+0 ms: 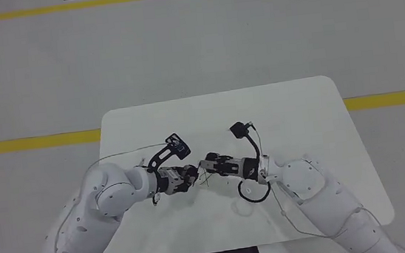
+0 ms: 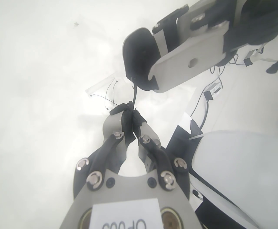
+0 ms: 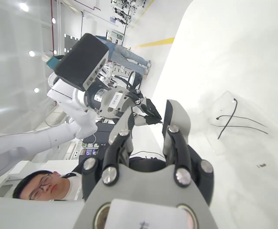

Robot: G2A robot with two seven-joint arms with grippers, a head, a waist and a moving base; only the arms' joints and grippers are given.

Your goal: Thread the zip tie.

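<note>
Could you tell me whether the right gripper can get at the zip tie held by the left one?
Probably yes: the right gripper is open close to the left gripper, and the zip tie pokes out towards it with nothing between.

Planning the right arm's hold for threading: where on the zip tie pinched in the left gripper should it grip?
Probably the free strap of the zip tie jutting past the left gripper, approached head-on by the open right gripper; the rest is pinched.

One held zip tie (image 2: 135, 93) and three loose zip ties (image 3: 227, 124) are counted. One clear tray (image 3: 249, 108) and one table (image 1: 296, 102) are noted.
</note>
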